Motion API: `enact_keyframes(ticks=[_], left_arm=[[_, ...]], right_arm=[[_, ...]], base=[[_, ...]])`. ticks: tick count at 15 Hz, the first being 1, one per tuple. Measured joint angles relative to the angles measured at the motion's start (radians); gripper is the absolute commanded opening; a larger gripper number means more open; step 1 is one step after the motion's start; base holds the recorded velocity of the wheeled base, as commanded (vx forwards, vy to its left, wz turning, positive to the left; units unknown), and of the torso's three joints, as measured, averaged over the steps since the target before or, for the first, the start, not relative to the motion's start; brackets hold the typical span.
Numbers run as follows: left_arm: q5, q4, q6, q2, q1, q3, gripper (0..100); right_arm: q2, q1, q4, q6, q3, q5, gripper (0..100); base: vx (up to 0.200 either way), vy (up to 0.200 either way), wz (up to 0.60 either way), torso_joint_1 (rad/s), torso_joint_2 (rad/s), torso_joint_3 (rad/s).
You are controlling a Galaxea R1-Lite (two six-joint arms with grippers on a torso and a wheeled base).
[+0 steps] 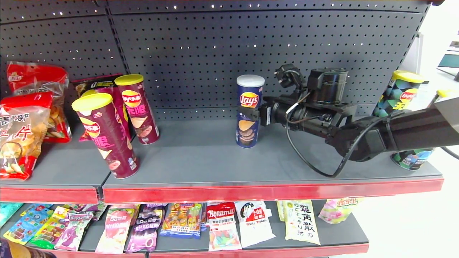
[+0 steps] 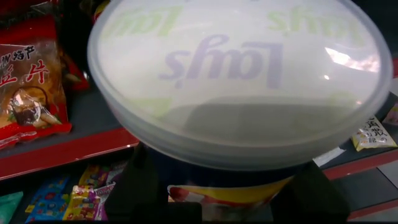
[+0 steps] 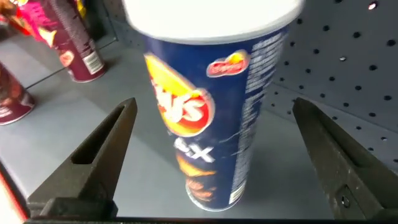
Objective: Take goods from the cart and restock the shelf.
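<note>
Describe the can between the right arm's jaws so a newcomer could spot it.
Find the upper grey shelf with the red front edge and black pegboard back. At its middle, the tall blue cardboard crisp can with a white lid stands upright between the right gripper's open jaws; the maroon cans and teal can have yellow lids.

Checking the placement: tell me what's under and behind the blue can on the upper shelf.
The blue can stands upright on the grey shelf board, black pegboard behind it. Its base hides the board spot beneath; its body hides the pegboard strip directly behind.
</note>
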State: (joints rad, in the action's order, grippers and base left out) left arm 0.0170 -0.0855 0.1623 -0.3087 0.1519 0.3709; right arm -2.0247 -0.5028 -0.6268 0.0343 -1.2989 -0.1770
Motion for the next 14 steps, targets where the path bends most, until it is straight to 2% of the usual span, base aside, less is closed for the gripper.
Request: enact_keyframes(ticks=[14], left_arm=[[0.0, -0.002, 0.0, -0.001, 0.0, -0.005, 0]], right_arm=[[-0.083, -0.006, 0.001, 0.002, -0.094, 0.001, 100]], base=[[0.0, 0.0, 0.0, 0.0, 0.0, 0.0]])
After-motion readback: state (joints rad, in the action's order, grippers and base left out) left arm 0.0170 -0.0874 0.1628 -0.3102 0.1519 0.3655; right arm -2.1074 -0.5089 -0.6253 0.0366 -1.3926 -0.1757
